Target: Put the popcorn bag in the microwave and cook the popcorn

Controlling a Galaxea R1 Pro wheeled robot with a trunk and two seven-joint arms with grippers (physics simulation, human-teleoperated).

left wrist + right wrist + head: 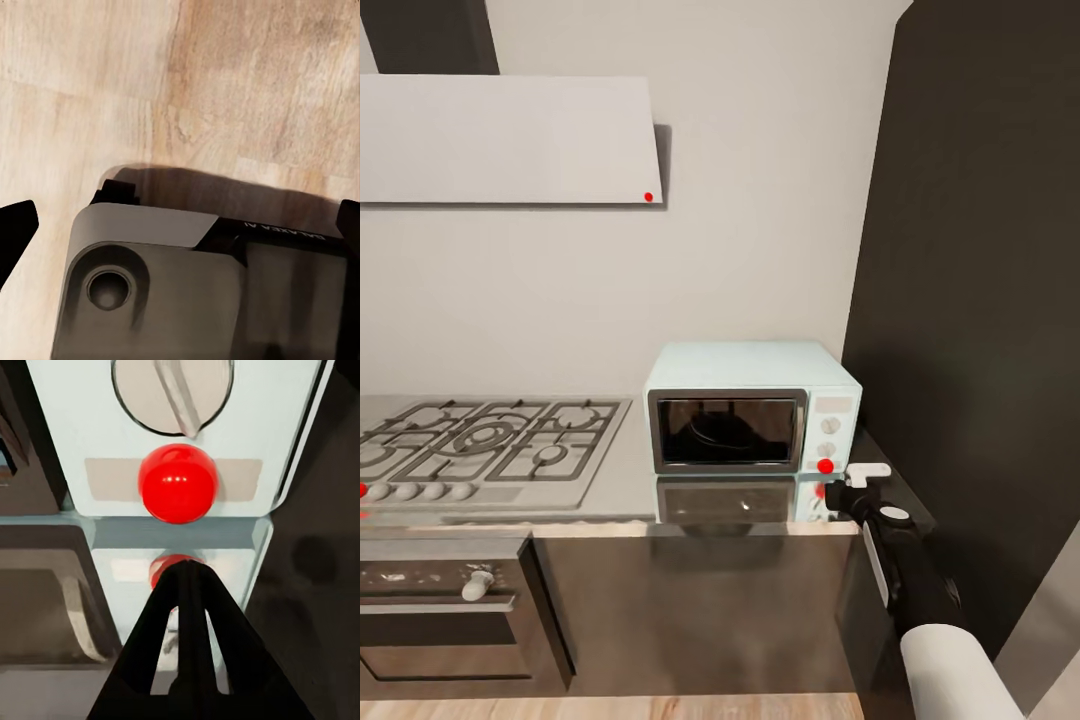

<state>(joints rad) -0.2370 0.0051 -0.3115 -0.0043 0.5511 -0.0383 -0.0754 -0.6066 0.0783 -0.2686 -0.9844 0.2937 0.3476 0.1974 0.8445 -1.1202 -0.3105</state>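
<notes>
Right gripper (187, 585), fingers pinched together, empty, just before the microwave (750, 405) red button (178, 482): small, stiff, likely needs a straight fingertip push; left gripper's state unclear

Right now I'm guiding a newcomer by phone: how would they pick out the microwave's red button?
Find the pale mint-blue microwave on the grey countertop, right of the gas hob and against the dark tall unit. On its white panel right of the glass door, the red button sits lowest, under two pale knobs; the right gripper, fingers together, points at it.
</notes>
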